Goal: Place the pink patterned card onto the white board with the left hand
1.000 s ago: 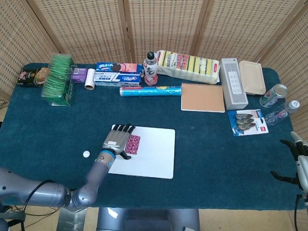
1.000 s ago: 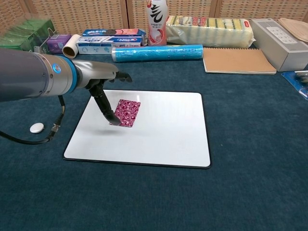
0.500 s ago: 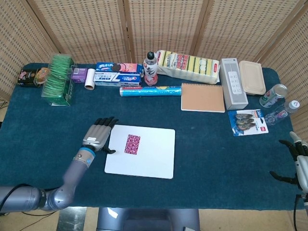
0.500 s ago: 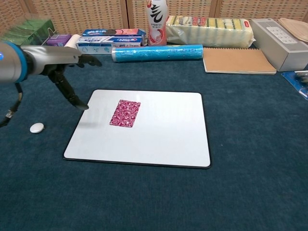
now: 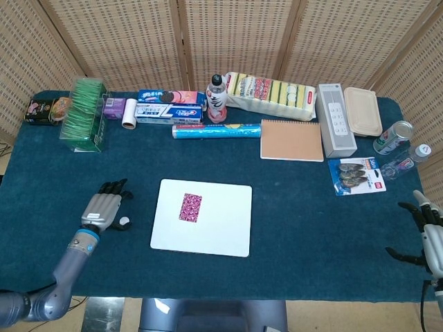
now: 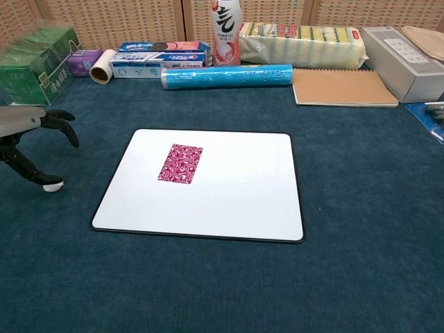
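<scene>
Pink patterned card point(image 5: 191, 207) lay flat on white board point(image 5: 221, 232), left of board's centre, nothing touching it. In head view we saw left hand point(image 5: 104, 209) over cloth well left of board, fingers apart and empty, thumb tip beside small white disc point(image 5: 124, 221). Right hand point(image 5: 429, 232) sat at table's right edge, fingers spread, empty.

In chest view we noted card point(image 6: 180, 163) on board's point(image 6: 229, 201) upper left part. Left hand point(image 6: 31, 139) at left frame edge, fingers apart, thumb tip by disc point(image 6: 53, 185). Right hand out of frame there.
</scene>
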Available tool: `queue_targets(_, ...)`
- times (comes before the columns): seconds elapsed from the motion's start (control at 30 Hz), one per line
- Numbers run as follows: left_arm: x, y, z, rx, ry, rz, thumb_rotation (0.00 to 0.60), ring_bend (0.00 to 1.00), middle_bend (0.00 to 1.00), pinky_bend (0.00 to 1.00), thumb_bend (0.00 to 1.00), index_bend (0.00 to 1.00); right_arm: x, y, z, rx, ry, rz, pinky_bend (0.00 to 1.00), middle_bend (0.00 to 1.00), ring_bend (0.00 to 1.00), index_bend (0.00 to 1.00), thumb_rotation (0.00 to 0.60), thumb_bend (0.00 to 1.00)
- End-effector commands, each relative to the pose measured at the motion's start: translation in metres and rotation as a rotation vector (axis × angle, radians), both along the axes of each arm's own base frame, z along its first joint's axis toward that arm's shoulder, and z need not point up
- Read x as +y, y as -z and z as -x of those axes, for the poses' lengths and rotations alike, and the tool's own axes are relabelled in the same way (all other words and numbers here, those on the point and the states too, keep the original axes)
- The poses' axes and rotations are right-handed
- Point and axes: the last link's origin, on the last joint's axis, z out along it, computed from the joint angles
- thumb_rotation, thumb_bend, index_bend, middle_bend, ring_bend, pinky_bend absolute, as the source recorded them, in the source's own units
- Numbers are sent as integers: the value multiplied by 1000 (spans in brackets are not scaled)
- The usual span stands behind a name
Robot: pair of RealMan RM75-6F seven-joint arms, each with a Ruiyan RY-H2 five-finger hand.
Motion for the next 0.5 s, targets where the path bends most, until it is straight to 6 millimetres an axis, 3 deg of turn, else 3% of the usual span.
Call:
queue_targets(0.03, -3, 3, 4, -10, 0, -1, 600, 0, 0, 0, 200, 268, 0, -1, 0, -1, 0, 2, 0, 0, 0, 175, 600, 68)
queue_targets(0.5, -13, 8, 18, -23, -20, 12, 600, 0, 0, 0, 204, 307, 0, -2, 1, -12, 3, 0, 0, 0, 0, 174, 600, 68)
